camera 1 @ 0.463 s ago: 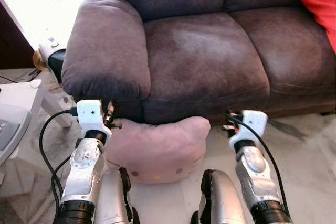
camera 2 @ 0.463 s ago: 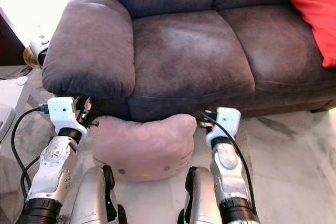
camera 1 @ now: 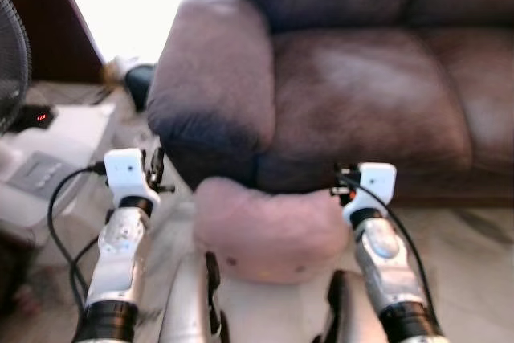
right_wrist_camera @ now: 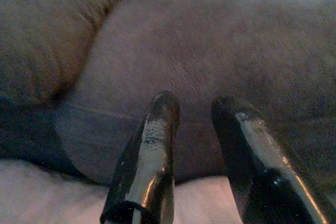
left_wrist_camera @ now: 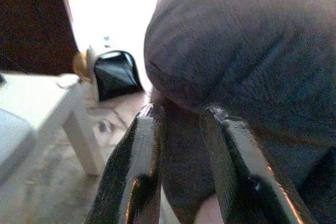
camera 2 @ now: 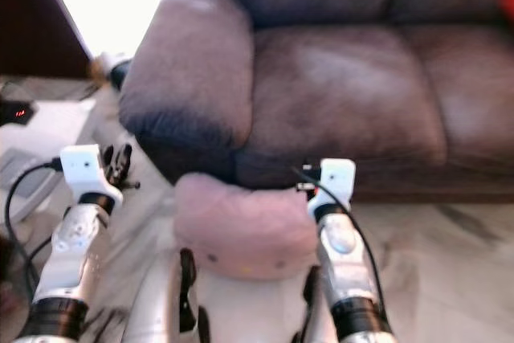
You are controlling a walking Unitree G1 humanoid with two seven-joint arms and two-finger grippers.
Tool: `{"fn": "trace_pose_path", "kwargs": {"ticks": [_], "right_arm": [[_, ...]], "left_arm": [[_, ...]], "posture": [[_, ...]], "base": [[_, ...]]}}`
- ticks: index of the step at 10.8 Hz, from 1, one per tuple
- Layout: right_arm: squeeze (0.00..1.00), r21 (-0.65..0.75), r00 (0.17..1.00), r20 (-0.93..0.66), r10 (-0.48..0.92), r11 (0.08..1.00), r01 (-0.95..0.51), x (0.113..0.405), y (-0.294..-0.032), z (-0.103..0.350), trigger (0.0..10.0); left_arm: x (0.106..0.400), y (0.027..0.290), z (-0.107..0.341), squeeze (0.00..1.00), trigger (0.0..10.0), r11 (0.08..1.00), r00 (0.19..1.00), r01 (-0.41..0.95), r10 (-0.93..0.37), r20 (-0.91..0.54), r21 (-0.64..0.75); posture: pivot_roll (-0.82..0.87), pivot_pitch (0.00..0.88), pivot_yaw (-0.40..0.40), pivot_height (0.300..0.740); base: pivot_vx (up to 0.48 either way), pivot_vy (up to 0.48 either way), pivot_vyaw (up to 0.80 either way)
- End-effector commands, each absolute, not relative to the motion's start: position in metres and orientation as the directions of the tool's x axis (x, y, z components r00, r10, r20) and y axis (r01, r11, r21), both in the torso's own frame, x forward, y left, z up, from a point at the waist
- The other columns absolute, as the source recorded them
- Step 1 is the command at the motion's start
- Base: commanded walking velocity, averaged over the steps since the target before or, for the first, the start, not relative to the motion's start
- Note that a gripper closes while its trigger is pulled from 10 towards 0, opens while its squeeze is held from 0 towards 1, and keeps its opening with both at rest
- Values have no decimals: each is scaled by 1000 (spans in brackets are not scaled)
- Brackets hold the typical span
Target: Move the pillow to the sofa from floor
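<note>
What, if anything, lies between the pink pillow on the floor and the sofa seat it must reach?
Nothing visible does. The pink pillow lies against the sofa's front, and the seat cushion above it is bare.

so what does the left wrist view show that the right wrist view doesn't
The left wrist view alone shows a shiny black object on the floor beside the sofa's rounded armrest, a white table leg and dark furniture. The right wrist view alone shows the sofa's seat cushion. Both share the brown sofa and the pink pillow, and each looks along its own end effector, the left end effector and the right end effector, fingers apart and empty.
</note>
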State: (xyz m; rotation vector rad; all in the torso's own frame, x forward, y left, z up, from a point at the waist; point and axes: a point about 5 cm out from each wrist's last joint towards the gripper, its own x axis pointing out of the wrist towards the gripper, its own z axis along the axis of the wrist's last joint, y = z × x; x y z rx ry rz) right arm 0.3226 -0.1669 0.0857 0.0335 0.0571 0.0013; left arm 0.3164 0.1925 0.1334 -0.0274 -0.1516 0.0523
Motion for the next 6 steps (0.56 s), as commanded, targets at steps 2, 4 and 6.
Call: {"fn": "trace_pose_path", "kwargs": {"ticks": [2, 4, 6], "right_arm": [[0, 42, 996, -94, -7, 999, 11, 319, -169, 77, 10000], [0, 47, 996, -93, -11, 999, 15, 318, -170, 77, 10000], [0, 31, 994, -109, -20, 999, 24, 318, -172, 74, 10000]], "left_arm": [[317, 191, 128, 0, 10000, 999, 990, -46, 50, 134, -28], [317, 190, 127, 0, 10000, 999, 991, -39, 42, 131, -25], [318, 189, 127, 0, 10000, 999, 991, -37, 40, 131, -24]], "posture": [[114, 168, -9, 523], [112, 162, -7, 523], [110, 152, -8, 523]], "base": [[0, 0, 0], [0, 0, 0], [0, 0, 0]]}}
